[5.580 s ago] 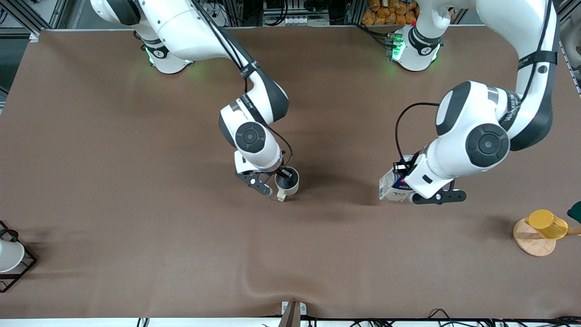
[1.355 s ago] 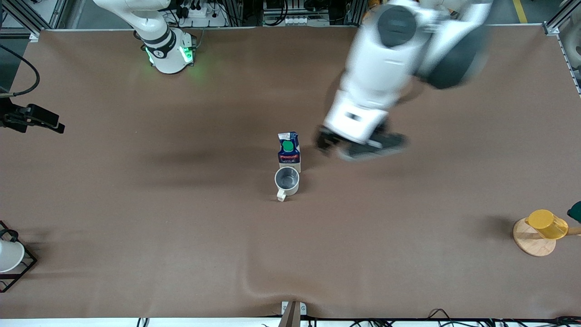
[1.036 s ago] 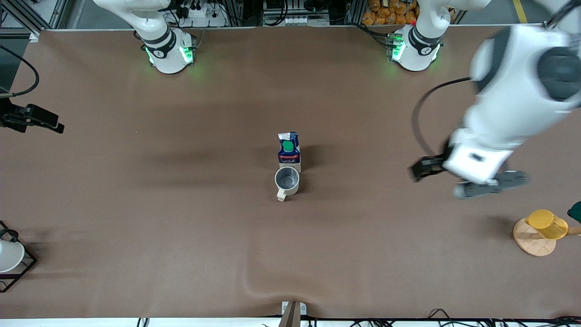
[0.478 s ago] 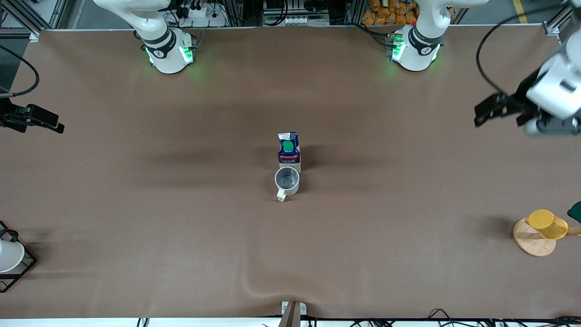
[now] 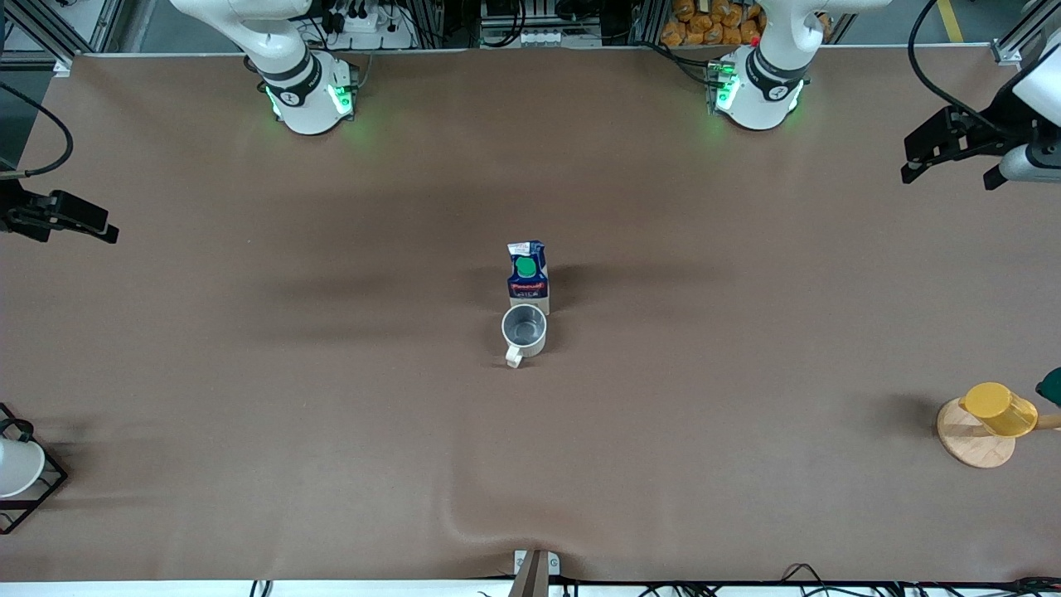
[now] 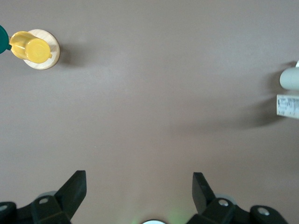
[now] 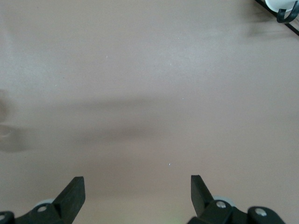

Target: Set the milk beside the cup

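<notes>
Front view: you see the milk [image 5: 528, 274] standing upright near the middle of the desk [image 5: 331, 431], green cap up. The cup [image 5: 524, 330] stands just beside it, nearer the camera, grey inside showing and handle pointing toward the camera; from this height you cannot tell whether the two touch. The left gripper [image 5: 961, 162] hangs over the desk edge at the left arm's end, empty, jaws spread wide. The right gripper [image 5: 58, 222] hangs over the edge at the right arm's end, empty; its spread is hard to read from here. Both are well apart from the milk and cup. A yellow cup [image 5: 999, 409] lies on a wooden disc [image 5: 974, 439] near the left arm's end, nearer the camera. A white cup [image 5: 15, 466] sits in a black wire rack [image 5: 41, 489] at the right arm's end, also nearer the camera.

Left wrist view: you see the left gripper's fingers [image 6: 74, 189] set wide apart with only bare desk between them. The yellow cup [image 6: 30, 46] on its disc [image 6: 46, 60] shows at one corner; the cup [image 6: 289, 78] and a white panel of the milk [image 6: 288, 105] show at the frame edge.

Right wrist view: you see the right gripper's fingers [image 7: 74, 191] wide apart over bare desk, holding nothing. A bit of the rack [image 7: 285, 16] shows at one corner
</notes>
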`<action>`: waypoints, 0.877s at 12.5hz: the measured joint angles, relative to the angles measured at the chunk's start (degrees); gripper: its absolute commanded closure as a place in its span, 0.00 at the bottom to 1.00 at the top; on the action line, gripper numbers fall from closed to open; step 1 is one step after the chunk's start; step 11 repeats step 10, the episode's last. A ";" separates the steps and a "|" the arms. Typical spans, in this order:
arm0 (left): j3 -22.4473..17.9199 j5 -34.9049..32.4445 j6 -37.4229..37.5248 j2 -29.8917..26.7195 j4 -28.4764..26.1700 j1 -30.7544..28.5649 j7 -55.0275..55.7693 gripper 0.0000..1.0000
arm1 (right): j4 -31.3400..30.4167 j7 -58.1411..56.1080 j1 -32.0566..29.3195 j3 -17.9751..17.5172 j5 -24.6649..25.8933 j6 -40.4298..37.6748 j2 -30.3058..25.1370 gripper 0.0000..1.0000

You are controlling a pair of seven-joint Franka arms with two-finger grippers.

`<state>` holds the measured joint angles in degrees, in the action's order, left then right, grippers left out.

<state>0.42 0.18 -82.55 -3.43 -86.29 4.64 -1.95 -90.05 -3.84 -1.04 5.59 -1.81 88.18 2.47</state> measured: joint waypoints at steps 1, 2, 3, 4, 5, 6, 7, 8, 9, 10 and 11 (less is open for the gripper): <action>0.75 0.00 1.19 -0.01 0.48 -0.89 -0.95 0.00 | -0.05 0.00 0.00 0.00 0.00 0.00 0.02 0.00; 1.33 0.00 2.10 -0.01 0.86 -1.48 -1.28 0.00 | -0.12 0.00 0.00 0.00 0.00 0.00 0.02 0.00; 1.67 0.00 2.55 -0.01 1.02 -1.71 -1.28 0.00 | -0.19 0.00 0.00 0.00 0.00 0.00 0.02 0.00; 1.85 0.00 2.72 -0.01 1.04 -1.73 -1.27 0.00 | -0.24 0.00 0.00 0.00 0.00 0.00 0.03 0.00; 2.06 0.00 2.81 0.03 1.04 -1.74 -0.90 0.00 | -0.25 0.00 0.00 0.00 0.00 0.00 0.02 0.00; 2.28 0.00 2.88 0.15 1.03 -1.75 0.09 0.00 | -0.25 0.00 0.00 0.00 0.00 0.00 0.03 0.00; 2.39 0.00 2.91 0.37 1.03 -1.77 0.88 0.00 | -0.25 0.00 0.00 0.00 0.00 0.00 0.02 0.00; 2.43 0.00 2.91 0.60 1.03 -1.77 1.22 0.00 | -0.25 0.00 0.00 0.00 0.00 0.00 0.02 0.00; 2.43 0.00 2.91 0.79 1.03 -1.78 1.31 0.00 | -0.25 0.00 0.00 0.00 0.00 0.00 0.02 0.00; 2.43 0.00 2.91 0.88 1.03 -1.81 1.33 0.00 | -0.25 0.00 0.00 0.00 0.00 0.00 0.02 0.00; 2.43 0.00 2.91 0.88 1.03 -1.81 1.33 0.00 | -0.25 0.00 0.00 0.00 0.00 0.00 0.02 0.00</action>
